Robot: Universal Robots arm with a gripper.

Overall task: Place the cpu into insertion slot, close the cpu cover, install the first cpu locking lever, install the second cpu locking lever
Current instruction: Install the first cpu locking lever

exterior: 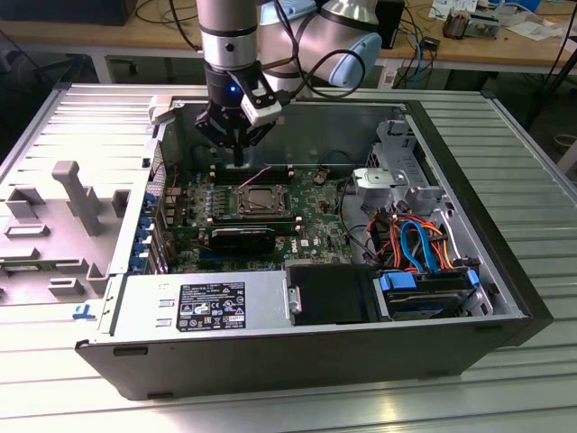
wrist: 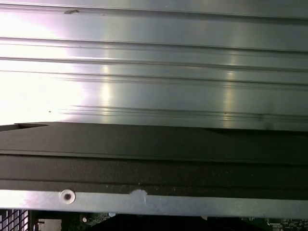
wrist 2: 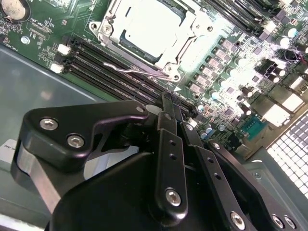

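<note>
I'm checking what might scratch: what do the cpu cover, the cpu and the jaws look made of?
The cpu cover: bare silver metal, by its bright glare. The cpu: seemingly a matte silver-grey metal top, paler and duller than the frame. The gripper has jaws with a matte black finish and silver screws; metal or plastic, I cannot tell.

A ribbed metal table (exterior: 532,162) fills the foreground. Behind it stands a wooden bench (exterior: 108,36) carrying cables (exterior: 424,27) and small items. Overhead light glares off the ribs.
</note>
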